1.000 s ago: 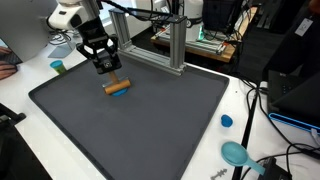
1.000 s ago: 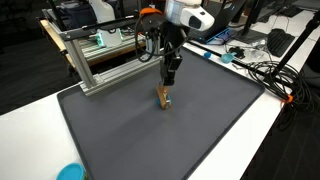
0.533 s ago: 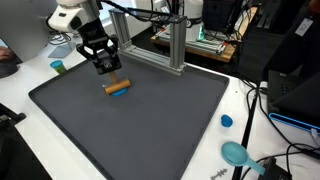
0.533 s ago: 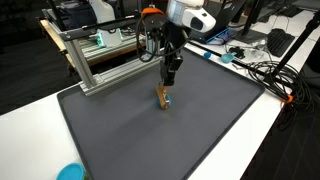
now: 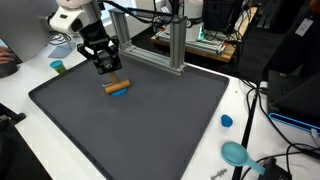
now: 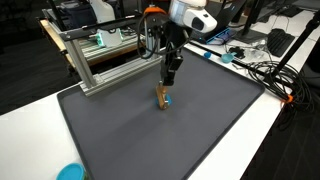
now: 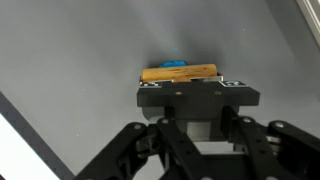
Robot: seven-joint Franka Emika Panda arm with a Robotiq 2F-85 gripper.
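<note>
1. An orange-brown roller is held by its handle in your tool, directly above a blue piece of dough on the dark mat (image 5: 150, 125). In the wrist view the roller (image 7: 180, 73) lies crosswise just beyond the tool's black front edge, with the blue showing behind it.
2. Your tool grips the roller in both exterior views, pointing straight down (image 6: 169, 78).
3. The tool is clenched on the handle.
4. The mat covers most of the white tabletop (image 5: 30, 78) and spreads wide on every side of the tool.
5. An aluminium frame (image 6: 100, 62) stands at the mat's edge, behind the tool and well apart from it.
6. In an exterior view, a small blue cap (image 5: 226, 121) and a teal object (image 5: 236, 153) sit on the tabletop past the mat's far side. A teal cup (image 5: 58, 67) stands off the mat's near corner.
</note>
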